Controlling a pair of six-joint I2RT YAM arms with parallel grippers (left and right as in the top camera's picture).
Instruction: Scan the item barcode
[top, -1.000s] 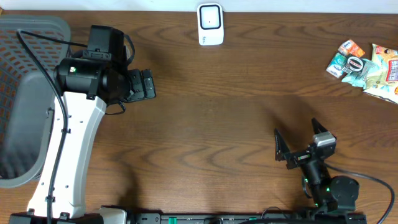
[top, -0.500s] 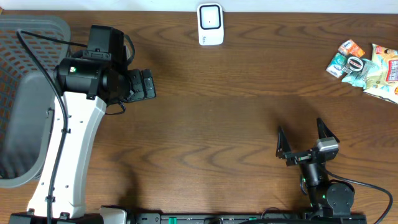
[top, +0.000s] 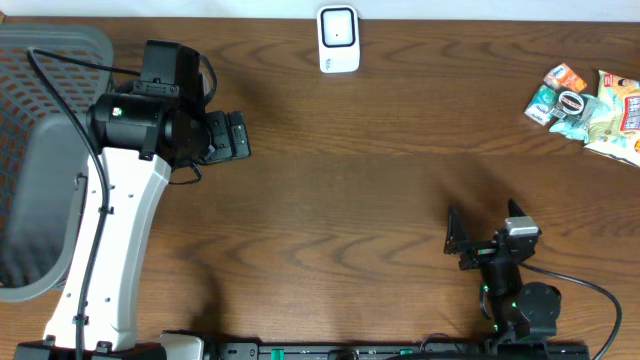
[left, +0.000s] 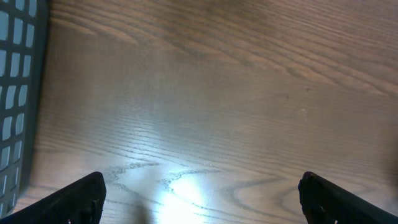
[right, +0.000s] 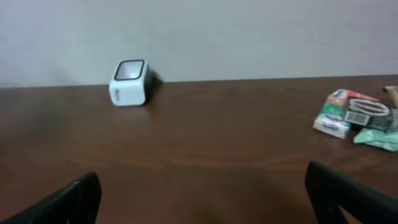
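Observation:
A white barcode scanner stands at the table's far edge; in the right wrist view the scanner sits at the back left. A pile of small packaged items lies at the far right, and the pile also shows in the right wrist view. My left gripper hangs open over bare wood at the left; nothing lies between its fingers. My right gripper is near the front edge, open and empty, facing the far wall, with its fingers spread wide.
A grey mesh basket fills the left edge of the table, and its wall shows beside the left gripper. A pale wall rises behind the scanner in the right wrist view.
The right arm has drawn back toward the front edge and its gripper has tipped more level. The left arm has not moved.

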